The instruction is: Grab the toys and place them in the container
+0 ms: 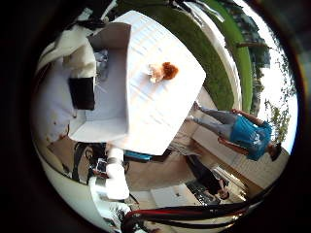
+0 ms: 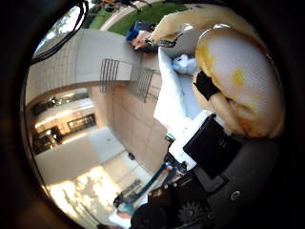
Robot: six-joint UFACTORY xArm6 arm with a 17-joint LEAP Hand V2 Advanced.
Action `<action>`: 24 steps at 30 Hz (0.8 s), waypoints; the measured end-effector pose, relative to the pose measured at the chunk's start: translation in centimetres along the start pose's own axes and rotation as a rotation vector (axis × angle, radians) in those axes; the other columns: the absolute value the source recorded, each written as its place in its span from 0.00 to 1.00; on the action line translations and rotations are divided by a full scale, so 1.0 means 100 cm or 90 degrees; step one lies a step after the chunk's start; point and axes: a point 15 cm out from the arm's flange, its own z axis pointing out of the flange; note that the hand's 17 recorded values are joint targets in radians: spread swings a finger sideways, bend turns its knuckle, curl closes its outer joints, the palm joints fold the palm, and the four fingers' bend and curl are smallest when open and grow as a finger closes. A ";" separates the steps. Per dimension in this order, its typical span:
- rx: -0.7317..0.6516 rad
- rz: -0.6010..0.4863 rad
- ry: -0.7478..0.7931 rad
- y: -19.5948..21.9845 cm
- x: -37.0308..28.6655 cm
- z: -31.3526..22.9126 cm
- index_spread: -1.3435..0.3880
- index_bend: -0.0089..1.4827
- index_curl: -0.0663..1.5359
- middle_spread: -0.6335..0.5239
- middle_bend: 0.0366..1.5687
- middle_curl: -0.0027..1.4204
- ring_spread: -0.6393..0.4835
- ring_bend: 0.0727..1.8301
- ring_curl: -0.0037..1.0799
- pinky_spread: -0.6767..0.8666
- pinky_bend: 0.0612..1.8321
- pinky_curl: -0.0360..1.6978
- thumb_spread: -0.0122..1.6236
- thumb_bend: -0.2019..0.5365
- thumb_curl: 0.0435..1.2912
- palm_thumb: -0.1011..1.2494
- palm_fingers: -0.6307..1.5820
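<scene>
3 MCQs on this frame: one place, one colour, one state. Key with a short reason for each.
1. Where is the orange-haired toy?
A. in the container
B. on the white table
C. in the hand

2. What colour is the container?
A. white
B. red
C. green

3. What is the state of the cream plush toy?
A. lying on grass
B. held against the palm
C. under the table

Key:
1 B: the orange-haired toy lies on the table, outside the container.
2 A: its walls are white.
3 B: the cream plush toy fills the view, with the hand closed on it.
</scene>
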 end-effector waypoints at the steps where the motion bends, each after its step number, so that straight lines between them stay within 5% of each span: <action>1: 0.001 -0.001 0.001 -0.009 -0.002 0.008 0.19 0.53 0.37 0.35 0.82 0.74 0.46 0.82 0.79 0.52 0.86 0.52 0.72 0.22 0.49 0.75 0.61; 4: -0.037 0.001 0.002 -0.028 -0.009 0.043 0.24 0.54 0.42 0.38 0.76 0.69 0.50 0.77 0.73 0.55 0.81 0.50 0.73 0.22 0.46 0.70 0.63; 9: -0.124 0.007 0.000 -0.027 -0.008 0.083 0.47 0.45 0.45 0.46 0.46 0.54 0.66 0.60 0.62 0.63 0.70 0.46 0.75 0.24 0.40 0.67 0.28; 12: -0.156 0.012 -0.001 -0.024 -0.005 0.096 0.53 0.37 0.41 0.51 0.33 0.46 0.73 0.49 0.51 0.67 0.64 0.41 0.75 0.23 0.38 0.65 0.19; 18: -0.159 -0.002 -0.004 -0.019 -0.005 0.089 0.52 0.22 0.33 0.60 0.14 0.35 0.81 0.33 0.38 0.70 0.53 0.34 0.74 0.23 0.36 0.63 0.16; 24: -0.106 -0.022 -0.005 -0.008 -0.003 0.053 0.51 0.12 0.28 0.64 0.06 0.29 0.85 0.25 0.32 0.73 0.45 0.29 0.72 0.24 0.34 0.64 0.21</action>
